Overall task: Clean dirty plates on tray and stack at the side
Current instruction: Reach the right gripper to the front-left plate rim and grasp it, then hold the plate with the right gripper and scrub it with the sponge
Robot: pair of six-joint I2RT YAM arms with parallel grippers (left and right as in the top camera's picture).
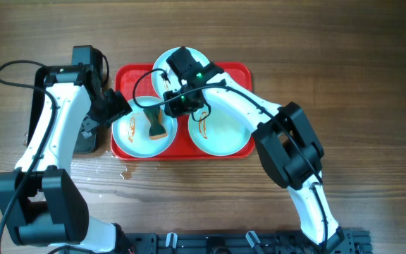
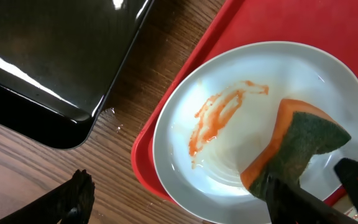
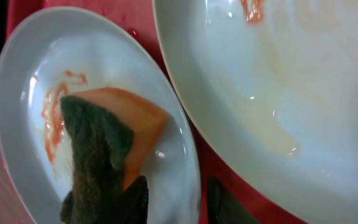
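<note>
Three pale plates lie on the red tray (image 1: 240, 70): a back plate (image 1: 159, 67), a front-left plate (image 1: 134, 140) and a front-right plate (image 1: 225, 134). The front-left plate (image 2: 278, 68) has an orange smear, and an orange-and-green sponge (image 1: 155, 125) stands on it. My left gripper (image 1: 118, 106) is open across that plate's left rim. In the left wrist view (image 2: 185, 202) one finger is over the wood and the other is by the sponge (image 2: 297, 143). My right gripper (image 3: 179, 202) is open astride the same plate's right rim (image 3: 17, 93), beside the sponge (image 3: 98, 143). The front-right plate (image 3: 278, 74) shows a faint smear.
A black metal pan (image 2: 48, 62) sits on the wooden table just left of the tray, partly under my left arm (image 1: 90, 144). Water drops lie on the wood at the tray's front-left corner. The tray (image 3: 199, 149) shows red between the two front plates.
</note>
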